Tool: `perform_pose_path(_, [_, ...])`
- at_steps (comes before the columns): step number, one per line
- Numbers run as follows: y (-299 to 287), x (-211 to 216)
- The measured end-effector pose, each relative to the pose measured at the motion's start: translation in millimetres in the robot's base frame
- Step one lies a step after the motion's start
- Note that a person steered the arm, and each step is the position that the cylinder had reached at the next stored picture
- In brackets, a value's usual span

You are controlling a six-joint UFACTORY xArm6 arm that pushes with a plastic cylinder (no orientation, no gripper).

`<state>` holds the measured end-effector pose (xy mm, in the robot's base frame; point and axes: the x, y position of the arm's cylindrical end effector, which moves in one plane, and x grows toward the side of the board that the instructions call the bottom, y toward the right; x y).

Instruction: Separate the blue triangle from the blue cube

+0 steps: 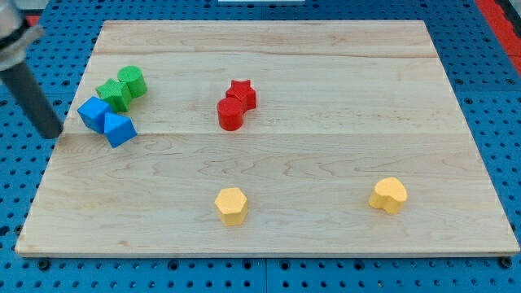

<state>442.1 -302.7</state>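
Wooden board (326, 171), blue triangle (120, 129) touching blue cube (94, 112)

A pale wooden tabletop (326, 187) fills most of the view, its planks running from the view's left to right with faint seams and grain. Around the tabletop on every side lies a blue pegboard (488, 98) dotted with regular dark holes. Above the tabletop's right corner, a red strip (502, 15) shows. The light is even and soft.
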Motion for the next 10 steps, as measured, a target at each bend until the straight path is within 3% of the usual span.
perform_pose_path(2, [30.4,-49.6])
perform_pose_path(3, [36.7,-10.0])
perform_pose_path(6, [93.2,2.8])
perform_pose_path(7, [132.8,2.8])
perform_pose_path(9, [314.2,46.9])
perform_pose_path(10, [338.7,53.1])
